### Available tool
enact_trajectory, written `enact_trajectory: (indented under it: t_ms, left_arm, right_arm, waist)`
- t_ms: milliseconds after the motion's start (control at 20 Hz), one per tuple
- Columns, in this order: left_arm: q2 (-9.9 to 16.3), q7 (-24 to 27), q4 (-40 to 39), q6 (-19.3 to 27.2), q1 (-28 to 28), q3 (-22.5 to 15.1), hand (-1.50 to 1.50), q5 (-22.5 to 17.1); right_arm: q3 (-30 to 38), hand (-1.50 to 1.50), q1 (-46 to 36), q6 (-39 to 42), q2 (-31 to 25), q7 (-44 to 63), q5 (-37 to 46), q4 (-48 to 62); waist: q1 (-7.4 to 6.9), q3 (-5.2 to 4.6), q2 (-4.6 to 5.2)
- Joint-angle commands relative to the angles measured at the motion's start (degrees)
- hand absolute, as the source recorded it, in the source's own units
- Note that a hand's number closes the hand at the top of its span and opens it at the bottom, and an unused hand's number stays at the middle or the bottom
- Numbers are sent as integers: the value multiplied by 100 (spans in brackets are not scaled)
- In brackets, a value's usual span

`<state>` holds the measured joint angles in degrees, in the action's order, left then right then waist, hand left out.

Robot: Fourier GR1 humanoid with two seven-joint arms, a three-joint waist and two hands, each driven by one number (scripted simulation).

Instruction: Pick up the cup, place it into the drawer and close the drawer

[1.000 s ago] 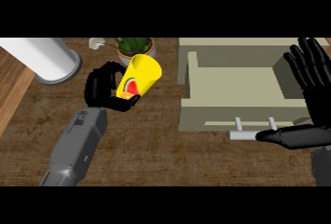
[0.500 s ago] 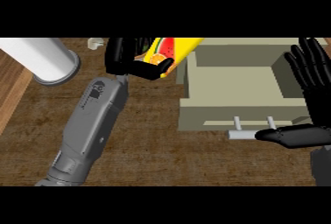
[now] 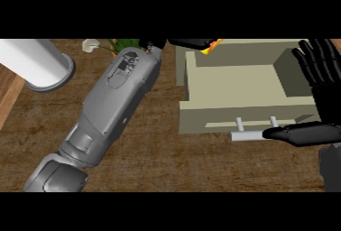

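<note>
Two kinds of surface show: a dark brown wood-grain counter top fills most of the view, and a lighter wooden strip runs along its left edge. No brand, label or writing can be read anywhere.

Far to the left of the robot's left hand stands a white cylinder on a grey round base. Just left of that hand, at the top edge, sit a small white object and the green leaves of a plant. The grey left forearm slants up from the lower left. The left hand is mostly cut off by the top edge, so whether its fingers are curled cannot be told. A sliver of the yellow and orange cup shows touching its right side, above the back left corner of the open beige drawer.

The black right hand rests at the right, fingers straight and spread upward, its thumb lying by the drawer's grey bar handle.
</note>
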<state>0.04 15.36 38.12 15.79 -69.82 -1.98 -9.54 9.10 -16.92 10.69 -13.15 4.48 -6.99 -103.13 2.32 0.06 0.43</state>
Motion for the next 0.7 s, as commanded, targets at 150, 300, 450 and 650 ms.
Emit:
enact_trajectory:
  t_ms: [150, 300, 450, 650]
  left_arm:
    - [-4, -314, -1460, 551, -836, -461, 150, -285]
    - [-4, -67, -1819, 245, -638, -789, 150, -447]
    - [-4, -346, -2067, 26, -704, -1142, 150, -507]
    - [-4, -333, -2063, -139, -403, -1663, 150, -654]
  right_arm:
    - [68, -150, -53, 244, -135, -49, -197, 21]
    - [-129, -150, -261, 8, 65, 15, 12, 107]
    - [-215, -150, -227, 120, 40, -52, 21, 17]
    - [-300, -150, -463, 114, 124, -96, 21, 217]
  waist:
    - [236, 5, 61]
    - [316, 3, 112]
    - [553, 6, 151]
    - [716, 8, 179]
